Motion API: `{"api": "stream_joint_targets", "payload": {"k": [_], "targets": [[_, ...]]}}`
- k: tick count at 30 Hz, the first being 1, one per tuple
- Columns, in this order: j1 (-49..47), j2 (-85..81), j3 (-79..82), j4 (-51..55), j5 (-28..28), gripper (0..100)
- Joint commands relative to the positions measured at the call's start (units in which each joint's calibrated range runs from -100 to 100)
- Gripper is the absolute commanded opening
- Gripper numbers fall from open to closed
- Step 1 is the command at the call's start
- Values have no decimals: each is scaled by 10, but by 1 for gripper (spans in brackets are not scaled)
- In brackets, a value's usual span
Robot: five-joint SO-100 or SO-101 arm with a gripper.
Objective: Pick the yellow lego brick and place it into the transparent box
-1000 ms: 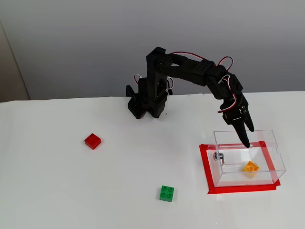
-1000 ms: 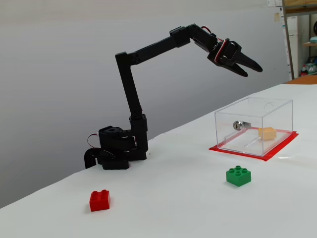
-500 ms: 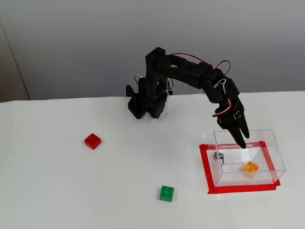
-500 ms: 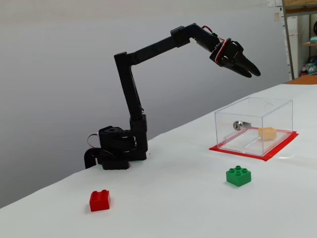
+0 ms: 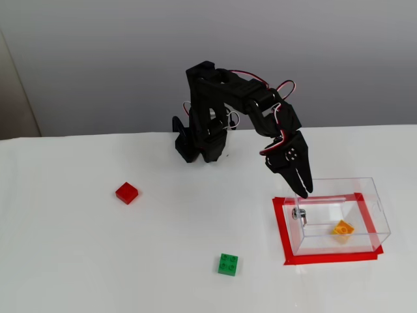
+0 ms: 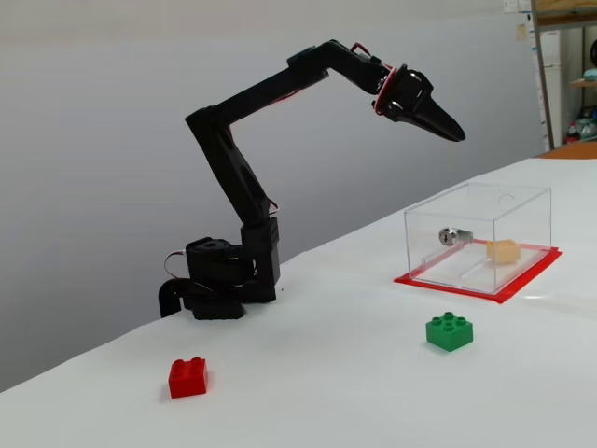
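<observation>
The yellow lego brick (image 5: 343, 229) lies inside the transparent box (image 5: 374, 199) on its floor; it also shows through the box wall in the other fixed view (image 6: 503, 251). The box (image 6: 420, 238) stands on a red-taped patch, with a small metal fitting (image 5: 299, 213) on one wall. My black gripper (image 5: 305, 190) hangs above the box's left edge, fingers together and empty. In the other fixed view the gripper (image 6: 454, 131) is well above the box, shut and pointing right.
A red brick (image 5: 127, 192) lies at the left of the white table and a green four-stud brick (image 5: 227, 264) in front of the box. Both show in the other fixed view, red (image 6: 187, 377) and green (image 6: 450, 331). The arm's base (image 5: 199, 147) stands at the back.
</observation>
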Motion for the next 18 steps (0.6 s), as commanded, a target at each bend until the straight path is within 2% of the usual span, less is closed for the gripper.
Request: {"api": "stream_joint_targets", "payload": {"k": [1, 18], "targets": [[49, -64, 23, 3, 0, 2], [280, -305, 305, 3, -1, 2]]}}
